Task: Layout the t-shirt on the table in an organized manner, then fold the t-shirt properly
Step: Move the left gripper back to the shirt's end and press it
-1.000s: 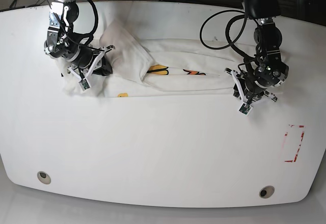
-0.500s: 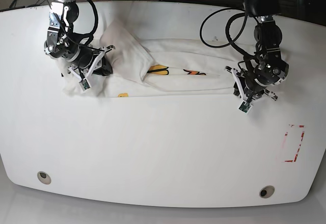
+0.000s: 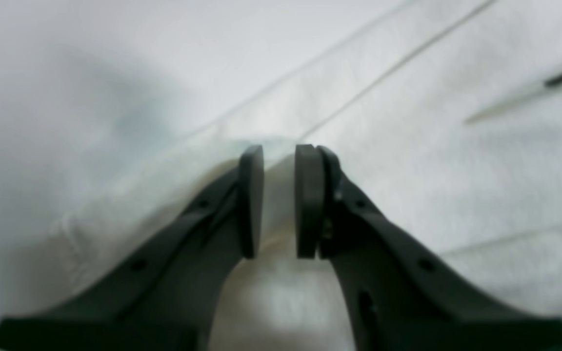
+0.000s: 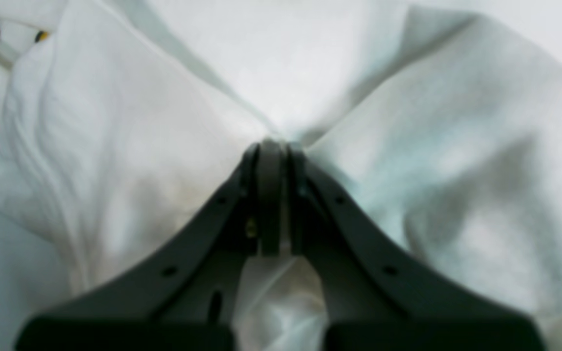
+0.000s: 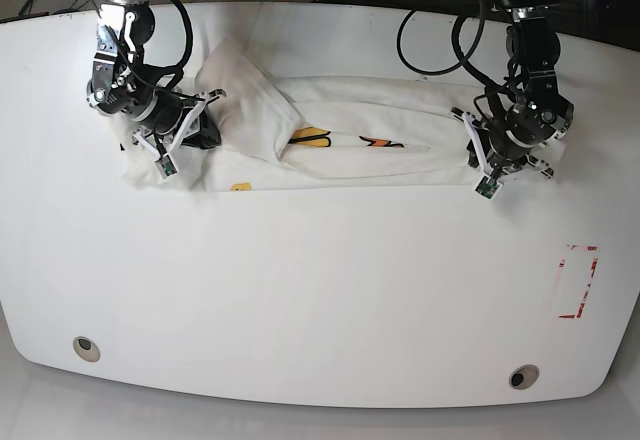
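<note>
The white t-shirt (image 5: pixel 350 110) lies in a long band across the far side of the table (image 5: pixel 320 290), with yellow and orange print showing in its folds. My right gripper (image 5: pixel 205 135) is at the shirt's left end; in the right wrist view it (image 4: pixel 271 144) is shut on a pinch of cloth (image 4: pixel 115 122). My left gripper (image 5: pixel 472 158) is at the shirt's right part. In the left wrist view it (image 3: pixel 279 146) is low on the cloth (image 3: pixel 432 146), its jaws a narrow gap apart, with a fold of the hem between the tips.
A red tape rectangle (image 5: pixel 577 280) is at the right of the table. Two grommet holes (image 5: pixel 86 348) (image 5: pixel 522 377) sit near the front edge. Cables hang from both arms, and more cables lie beyond the far edge.
My left gripper has moved up and to the right, from the near edge of the shirt's right part to a little farther in. The right arm and the shirt have stayed still.
</note>
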Action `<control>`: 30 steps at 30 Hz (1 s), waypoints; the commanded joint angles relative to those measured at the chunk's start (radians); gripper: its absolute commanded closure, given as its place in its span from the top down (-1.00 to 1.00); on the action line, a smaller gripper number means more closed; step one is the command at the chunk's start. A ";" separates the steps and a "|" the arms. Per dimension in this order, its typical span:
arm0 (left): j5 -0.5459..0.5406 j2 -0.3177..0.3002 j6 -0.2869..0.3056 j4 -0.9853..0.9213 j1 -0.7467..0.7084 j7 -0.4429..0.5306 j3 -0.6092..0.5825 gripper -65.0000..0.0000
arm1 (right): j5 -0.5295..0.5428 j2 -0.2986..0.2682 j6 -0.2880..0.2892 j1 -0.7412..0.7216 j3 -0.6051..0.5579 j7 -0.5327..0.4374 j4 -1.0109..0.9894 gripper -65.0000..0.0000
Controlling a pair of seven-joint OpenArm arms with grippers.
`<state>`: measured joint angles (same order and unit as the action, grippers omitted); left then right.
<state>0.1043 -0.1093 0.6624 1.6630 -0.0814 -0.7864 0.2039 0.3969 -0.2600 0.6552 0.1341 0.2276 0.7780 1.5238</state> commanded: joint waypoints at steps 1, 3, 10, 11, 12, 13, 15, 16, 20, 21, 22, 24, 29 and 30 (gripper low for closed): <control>-0.013 -0.025 -0.002 0.042 -0.016 0.014 0.002 -0.72 | -0.042 -0.008 -0.010 0.000 -0.001 0.050 -0.002 -0.91; -0.013 -0.026 0.001 0.056 -0.033 0.014 0.002 -0.72 | -0.042 -0.008 -0.010 0.000 -0.001 0.050 -0.002 -0.91; -0.013 -0.042 0.036 0.096 -0.094 0.014 0.009 -0.72 | -0.046 0.009 -0.010 0.000 -0.001 0.050 -0.002 -0.91; -0.013 -0.048 0.036 0.107 -0.099 0.014 0.013 -0.72 | -0.046 0.011 -0.010 0.000 -0.001 0.050 -0.002 -0.91; -0.013 -0.050 0.036 0.116 -0.102 0.014 0.021 -0.72 | -0.046 0.014 -0.010 0.000 -0.001 0.050 -0.002 -0.91; -0.013 -0.050 0.036 0.128 -0.102 0.014 0.036 -0.72 | -0.046 0.015 -0.010 0.000 -0.001 0.050 -0.002 -0.91; -0.013 -0.048 0.036 0.147 -0.102 0.014 0.056 -0.72 | -0.046 0.017 -0.010 0.000 -0.001 0.050 -0.002 -0.91; -0.013 -0.048 0.036 0.156 -0.102 0.014 0.067 -0.72 | -0.046 0.018 -0.010 0.000 -0.001 0.050 -0.002 -0.91; -0.013 -0.048 0.036 0.164 -0.076 0.014 0.093 -0.72 | -0.046 0.020 -0.012 0.000 -0.001 0.050 -0.004 -0.91; -0.013 -0.048 0.036 0.164 -0.060 0.014 0.099 -0.72 | -0.046 0.020 -0.012 0.000 -0.001 0.050 -0.004 -0.91; -0.012 -0.048 0.036 0.162 -0.051 0.014 0.104 -0.72 | -0.046 0.020 -0.012 0.000 -0.001 0.050 -0.004 -0.91; -0.010 -0.048 0.036 0.159 -0.028 0.014 0.113 -0.72 | -0.046 0.020 -0.012 0.000 -0.001 0.050 -0.004 -0.91; -0.005 -0.053 0.036 0.121 0.024 0.014 0.116 -0.71 | -0.046 0.020 -0.012 0.000 -0.001 0.050 -0.004 -0.91; -0.005 -0.054 0.036 0.108 0.033 0.014 0.118 -0.71 | -0.046 0.020 -0.012 -0.001 -0.001 0.050 -0.004 -0.91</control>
<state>0.1013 -0.1535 0.6994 1.7832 -0.0723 -0.7853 0.3161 0.3904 -0.2352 0.6514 0.1307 0.2291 0.7769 1.5238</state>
